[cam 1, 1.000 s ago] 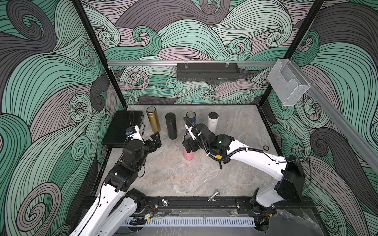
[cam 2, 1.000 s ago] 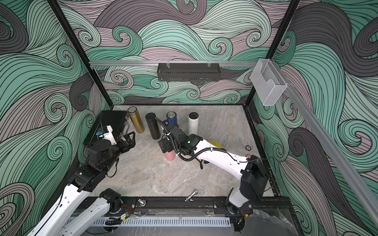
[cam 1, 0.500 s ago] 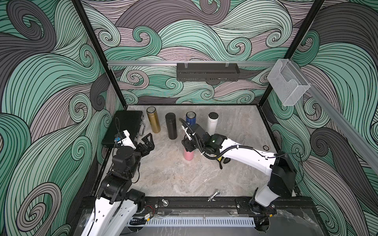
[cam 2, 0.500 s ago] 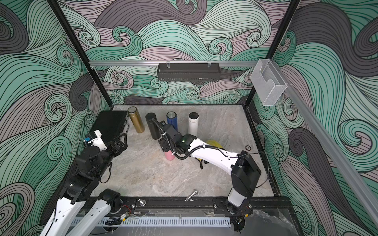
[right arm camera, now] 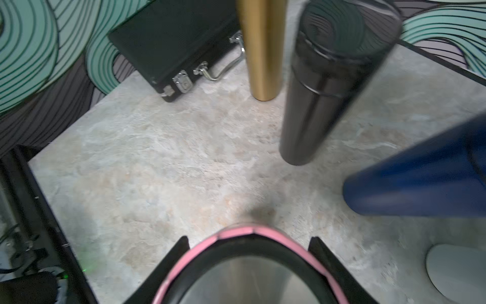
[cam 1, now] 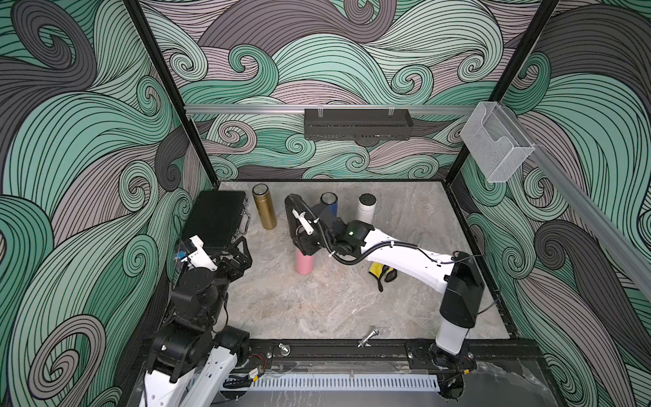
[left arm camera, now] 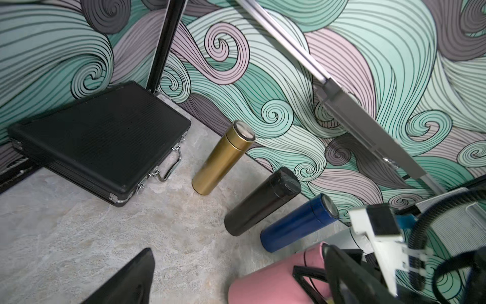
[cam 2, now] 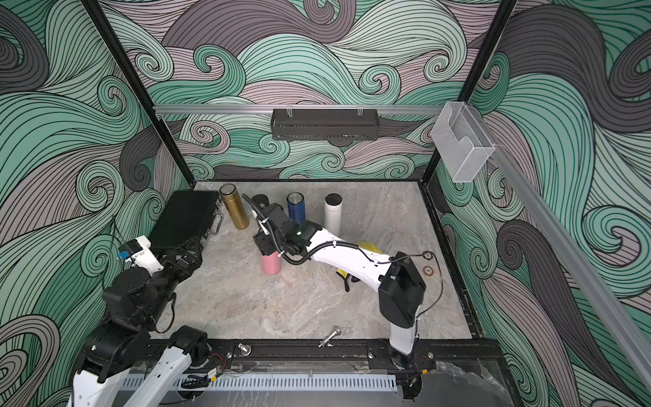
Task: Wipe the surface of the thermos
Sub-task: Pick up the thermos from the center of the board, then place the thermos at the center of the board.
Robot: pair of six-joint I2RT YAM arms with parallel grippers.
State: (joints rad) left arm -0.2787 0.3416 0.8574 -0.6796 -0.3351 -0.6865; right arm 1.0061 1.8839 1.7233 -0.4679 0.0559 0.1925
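A pink thermos (cam 1: 304, 262) (cam 2: 271, 265) stands upright mid-table. My right gripper (cam 1: 305, 244) (cam 2: 267, 245) comes down over its top and is shut on it. In the right wrist view the fingers press both sides of the pink rim (right arm camera: 249, 231), with the right gripper (right arm camera: 249, 240) around the steel lid. My left gripper (cam 1: 241, 253) (cam 2: 186, 254) is open and holds nothing, well left of the thermos by the black case. The left wrist view shows the thermos (left arm camera: 276, 287) ahead of the left gripper (left arm camera: 236, 265). A yellow and black cloth (cam 1: 382, 272) (cam 2: 343, 274) lies partly hidden under the right arm.
Gold (cam 1: 265, 211), blue (cam 1: 329, 201) and white (cam 1: 366, 208) thermoses stand along the back; a black one (left arm camera: 263, 202) stands between gold and blue, close behind the right gripper. A black case (cam 1: 215, 222) lies back left. A metal bolt (cam 1: 368, 337) rests at the front edge.
The right gripper has closed on the top of the pink thermos. The left arm has drawn back to the left and toward the front, its gripper staying open.
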